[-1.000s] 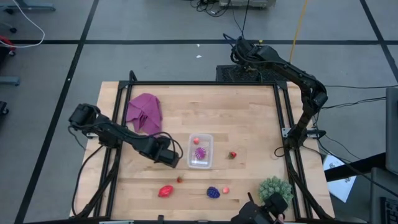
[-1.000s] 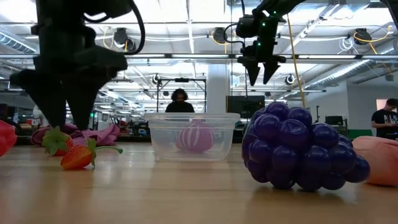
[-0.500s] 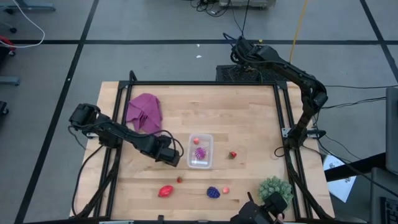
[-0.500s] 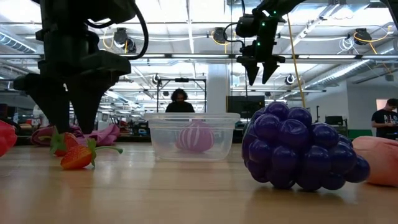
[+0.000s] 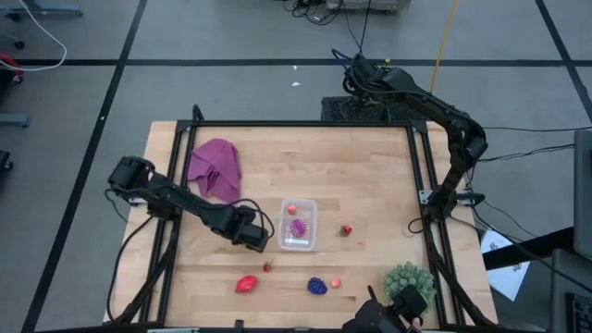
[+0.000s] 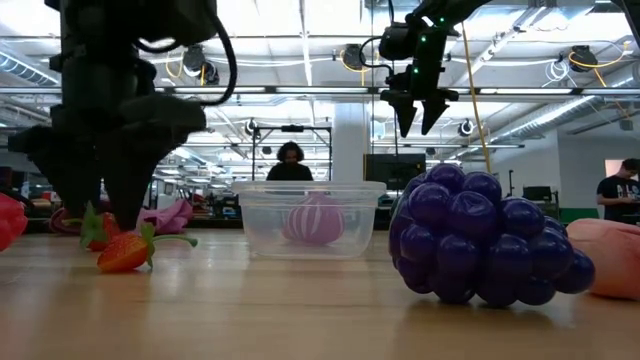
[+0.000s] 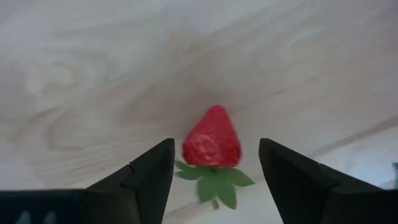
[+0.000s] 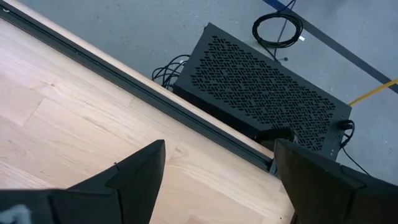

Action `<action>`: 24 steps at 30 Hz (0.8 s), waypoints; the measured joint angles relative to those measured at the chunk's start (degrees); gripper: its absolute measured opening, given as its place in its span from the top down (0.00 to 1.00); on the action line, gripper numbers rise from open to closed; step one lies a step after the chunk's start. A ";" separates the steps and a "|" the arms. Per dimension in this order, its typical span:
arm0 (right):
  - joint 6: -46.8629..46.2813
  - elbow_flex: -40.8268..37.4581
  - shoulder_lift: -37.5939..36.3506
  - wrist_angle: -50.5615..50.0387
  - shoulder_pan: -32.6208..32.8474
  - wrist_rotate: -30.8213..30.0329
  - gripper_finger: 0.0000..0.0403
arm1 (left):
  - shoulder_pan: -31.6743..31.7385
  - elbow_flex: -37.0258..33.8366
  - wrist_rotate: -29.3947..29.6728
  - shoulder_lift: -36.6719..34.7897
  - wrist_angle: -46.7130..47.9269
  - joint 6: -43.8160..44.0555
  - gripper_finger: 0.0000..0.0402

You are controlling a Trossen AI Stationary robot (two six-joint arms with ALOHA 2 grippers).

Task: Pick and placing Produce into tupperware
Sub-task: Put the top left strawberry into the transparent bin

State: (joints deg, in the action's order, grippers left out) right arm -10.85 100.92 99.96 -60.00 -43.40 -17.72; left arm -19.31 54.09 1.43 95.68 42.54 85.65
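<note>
Strawberry (image 7: pixel 212 138) (stem leaves showing) lies between left tool's (image 7: pixel 214 165) spread fingers.

You've got no readable text, labels, brands or numbers anywhere here; nothing legible on any surface in view.

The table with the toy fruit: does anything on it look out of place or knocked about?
Nothing looks spilled or damaged. The tupperware sits upright and holds a spiky magenta fruit and a small red berry. Two things seem unrelated to fruit: a crumpled magenta cloth at the table's far left and a green spiky ball at its near right.
</note>
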 joint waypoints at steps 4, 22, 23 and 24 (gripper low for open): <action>-0.02 0.00 0.00 0.01 0.00 0.00 0.27 | 0.02 -0.03 -0.85 1.82 -0.49 -0.26 0.40; -0.42 0.00 0.00 1.28 0.00 0.00 0.27 | 0.11 0.00 0.49 1.88 -0.83 -1.45 0.42; -0.42 0.00 0.00 1.32 0.00 0.00 0.27 | 0.11 0.00 0.48 1.88 -0.84 -1.47 0.44; -0.42 0.00 0.00 1.32 0.00 0.00 0.27 | 0.11 0.00 0.47 1.88 -0.83 -1.47 0.46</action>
State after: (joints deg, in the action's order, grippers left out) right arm -11.27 100.92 99.96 -58.67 -43.40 -17.72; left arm -19.20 54.08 1.90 97.56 41.71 84.18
